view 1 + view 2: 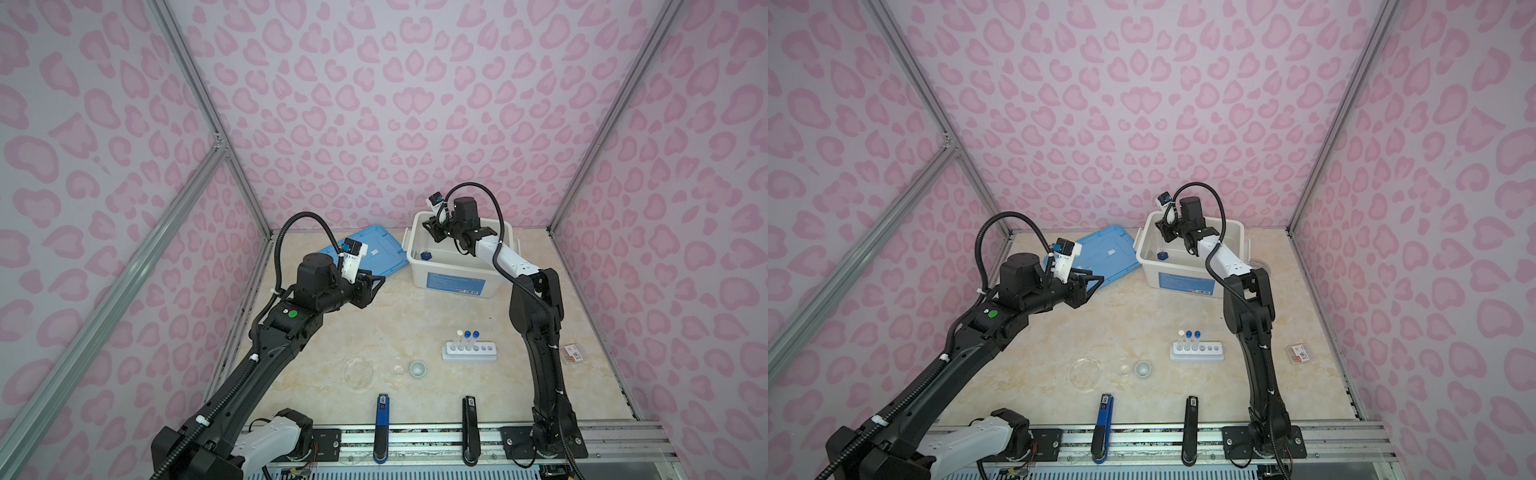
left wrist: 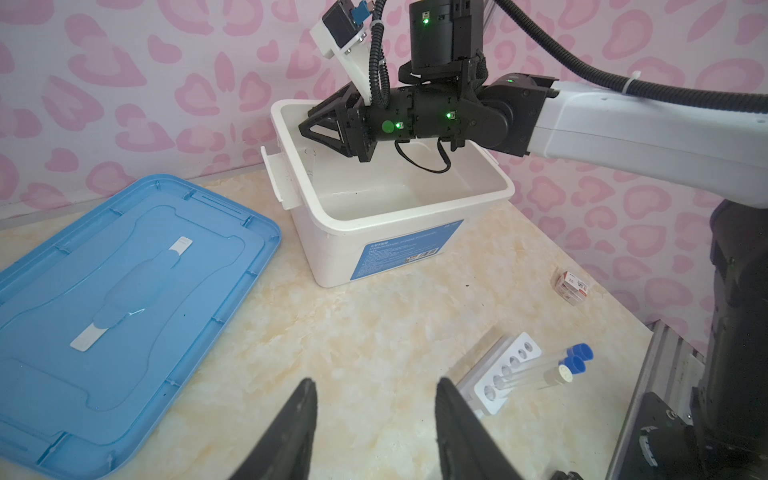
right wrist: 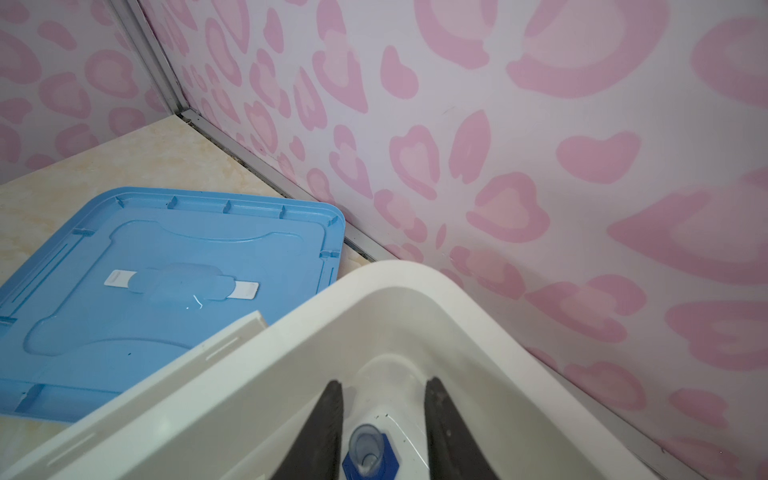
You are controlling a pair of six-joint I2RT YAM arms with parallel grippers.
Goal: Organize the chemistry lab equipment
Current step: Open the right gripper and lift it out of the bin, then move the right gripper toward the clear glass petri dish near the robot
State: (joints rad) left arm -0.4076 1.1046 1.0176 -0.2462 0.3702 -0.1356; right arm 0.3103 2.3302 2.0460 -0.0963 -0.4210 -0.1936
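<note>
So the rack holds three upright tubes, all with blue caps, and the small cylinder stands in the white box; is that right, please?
Not quite. The rack does hold three upright tubes, but only two caps are blue; the third cap is white, as both top views show. The small cylinder does stand in the white box.

Cylinder [image 1: 424,255] in bin [image 1: 451,275], lid [image 1: 382,253] left of bin

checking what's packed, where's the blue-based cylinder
The cylinder stands inside the white bin, by its left wall in both top views, under the right end effector.
</note>
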